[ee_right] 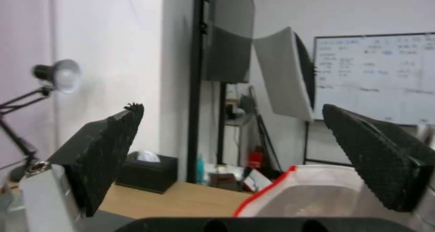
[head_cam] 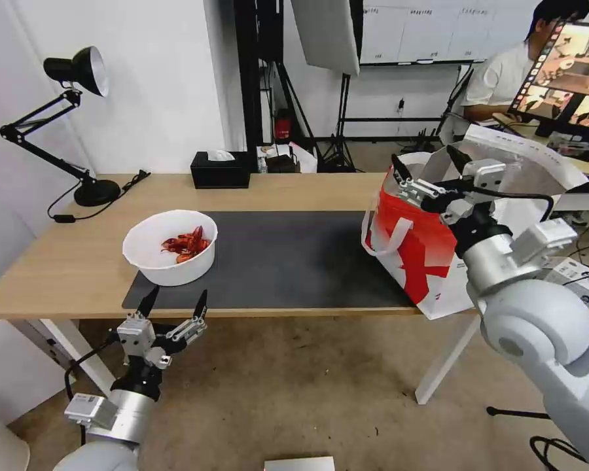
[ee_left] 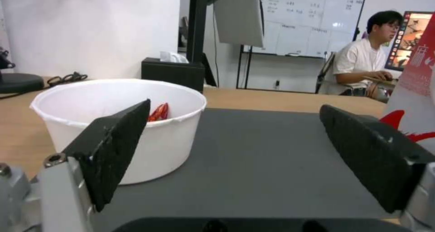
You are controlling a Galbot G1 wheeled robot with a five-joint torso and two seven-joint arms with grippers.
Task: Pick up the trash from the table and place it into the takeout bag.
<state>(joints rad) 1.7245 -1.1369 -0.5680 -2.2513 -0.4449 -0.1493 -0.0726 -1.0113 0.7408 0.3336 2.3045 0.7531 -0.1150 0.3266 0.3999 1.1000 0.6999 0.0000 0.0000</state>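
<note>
We see our left tool (head_cam: 173,304) spread wide at the desk's (head_cam: 307,190) front edge before the bowl (head_cam: 170,247), our right tool (head_cam: 427,166) wide above the bag (head_cam: 409,245), whose printing we cannot read.

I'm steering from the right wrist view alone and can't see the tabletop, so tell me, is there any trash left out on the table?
Observer: Yes, a white bowl holding red crayfish shells sits at the left end of the dark mat.
Operator: Where's the left gripper?
Observer: The left gripper is open, at the table's near edge just in front of the bowl.
Operator: And my gripper against the bag?
Observer: The right gripper is open above the mouth of the takeout bag, holding nothing.
</note>
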